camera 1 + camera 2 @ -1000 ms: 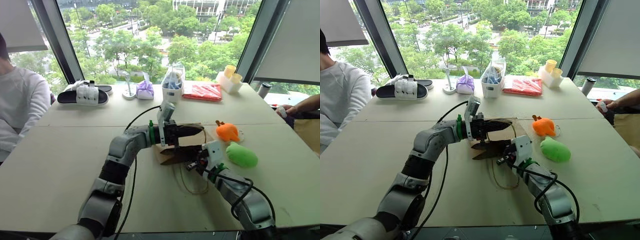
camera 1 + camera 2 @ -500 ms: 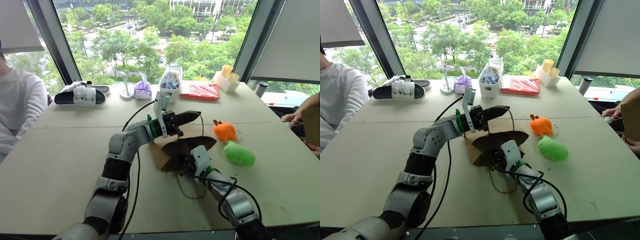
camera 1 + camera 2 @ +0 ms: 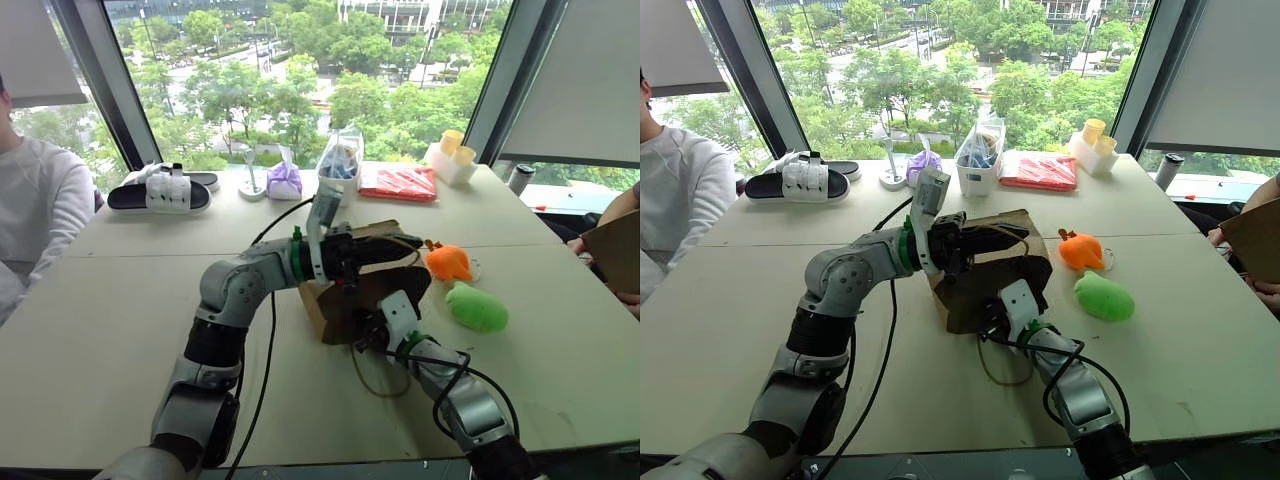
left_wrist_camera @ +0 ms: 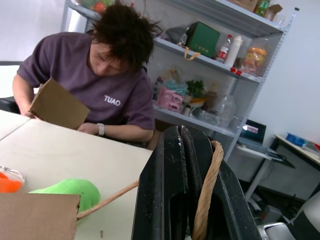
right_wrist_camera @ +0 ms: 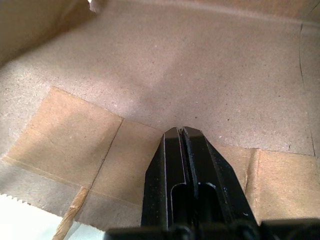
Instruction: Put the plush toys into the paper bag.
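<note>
The brown paper bag (image 3: pixel 350 300) stands half raised at the table's middle. My left gripper (image 3: pixel 378 250) is at its top edge, shut, with the tan cord handle (image 4: pixel 207 192) caught along its fingers. My right gripper (image 5: pixel 181 131) is shut with nothing in it. Its tips point at brown paper inside the bag, low at the bag's near side (image 3: pixel 365 335). The orange plush toy (image 3: pixel 448 263) lies on the table to the right of the bag. The green plush toy (image 3: pixel 476 307) lies just in front of the orange one, and neither gripper touches either toy.
The bag's other cord loop (image 3: pixel 385 378) lies on the table in front of it. Along the far edge are a black slipper (image 3: pixel 160 190), a purple pouch (image 3: pixel 285 180), a clear container (image 3: pixel 343 165), a red packet (image 3: pixel 405 182) and yellow cups (image 3: pixel 452 155). A person (image 3: pixel 30 220) sits left; another holds cardboard (image 3: pixel 612 250) right.
My left gripper has risen and drawn back with the cord handle, so the bag has been lifted a little more. My right gripper has sunk a little at the bag's near side.
</note>
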